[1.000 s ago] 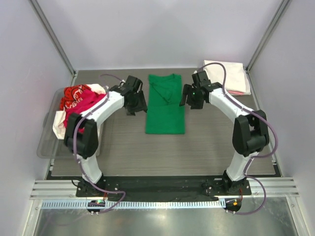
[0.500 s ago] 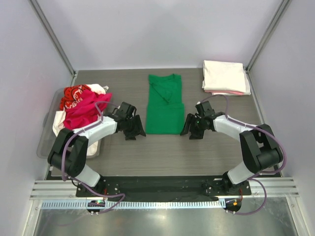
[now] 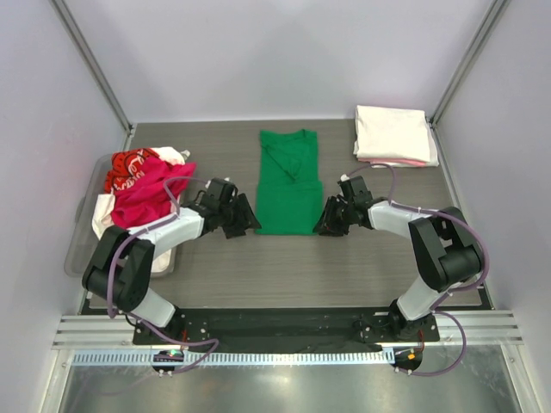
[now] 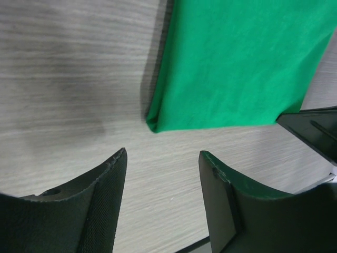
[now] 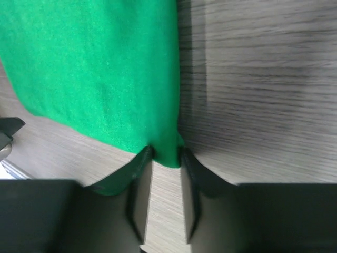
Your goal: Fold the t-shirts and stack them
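Setting: a grey wood-grain tabletop inside a booth of plain pale lilac walls, with slanting metal posts at the far corners.
Green t-shirt: lies flat in the middle of the tabletop, folded into a long narrow rectangle. The collar end is on the far side and the hem end is towards the arms.
Left pincer: low over the tabletop at the shirt's near left corner, released. Its two fingers stand apart, and the corner lies just ahead of the gap, touching neither.
Right pincer: at the shirt's near right corner, still closing around it. The tip of the fabric sits between the narrow fingertips and touches both.
Green fabric: soft, matte, fine-knit and bright. It is smooth on top, with a rounded doubled edge along the left fold that casts a dark shadow on the wood.
Finger material: black, curved in outline; on the left pincer one inner face has a fine woven-looking texture.
Left edge: a clear plastic bin holds a crumpled heap of a red t-shirt with white print, a magenta t-shirt and a white t-shirt.
Far right corner: a cream-white t-shirt folded square lies on a pink t-shirt, of which only an edge shows. Both are well apart from the pincers.
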Robot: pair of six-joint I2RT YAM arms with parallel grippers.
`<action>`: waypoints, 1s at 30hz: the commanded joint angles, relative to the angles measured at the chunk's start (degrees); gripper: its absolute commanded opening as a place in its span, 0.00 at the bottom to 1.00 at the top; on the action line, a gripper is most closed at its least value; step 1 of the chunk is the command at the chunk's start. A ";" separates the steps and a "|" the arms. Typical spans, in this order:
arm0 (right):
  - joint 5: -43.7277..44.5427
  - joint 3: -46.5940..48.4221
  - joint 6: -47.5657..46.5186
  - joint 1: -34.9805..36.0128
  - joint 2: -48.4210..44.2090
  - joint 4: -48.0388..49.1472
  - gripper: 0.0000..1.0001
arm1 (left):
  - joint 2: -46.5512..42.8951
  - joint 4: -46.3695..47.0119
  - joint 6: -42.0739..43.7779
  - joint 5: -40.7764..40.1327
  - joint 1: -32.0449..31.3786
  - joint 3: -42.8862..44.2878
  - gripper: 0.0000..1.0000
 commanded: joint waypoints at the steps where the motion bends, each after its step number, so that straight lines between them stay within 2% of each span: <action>1: 2.90 -0.51 -1.09 -0.19 1.19 0.60 0.32 | 1.37 5.77 -1.02 1.38 -0.09 -0.90 0.57; 2: 2.90 -0.60 -1.26 -0.28 1.19 0.25 0.28 | 1.46 6.13 -1.19 1.29 -0.09 -1.08 0.57; 9: 2.29 -0.87 -1.97 -0.28 0.92 -0.02 0.20 | 2.69 9.47 -2.07 1.55 -0.09 -2.75 0.54; 19: 1.76 -1.04 -2.58 -0.28 1.28 0.07 0.18 | 7.43 13.69 -3.83 1.56 -1.23 -3.63 0.49; 22: 1.76 -1.04 -2.49 -0.28 1.28 0.16 0.11 | 8.49 13.95 -4.18 1.20 -1.49 -4.33 0.38; 23: 1.76 -1.04 -2.49 -0.36 1.28 0.07 0.10 | 8.58 13.87 -4.44 1.29 -1.49 -4.59 0.31; 25: 1.76 -1.04 -2.49 -0.28 1.28 0.16 0.04 | 8.49 15.17 -4.53 1.12 -1.67 -4.86 0.22; 26: 1.85 -1.04 -2.49 -0.36 1.28 0.07 0.01 | 8.41 15.19 -4.71 0.94 -1.76 -5.12 0.14; 29: 1.67 -1.04 -2.23 -0.45 1.01 -0.02 0.01 | 7.27 15.18 -5.06 0.24 -2.20 -5.30 0.00; 30: 1.67 -1.04 -2.14 -0.36 0.66 -0.02 0.01 | 6.91 15.10 -5.24 0.24 -2.28 -5.47 0.00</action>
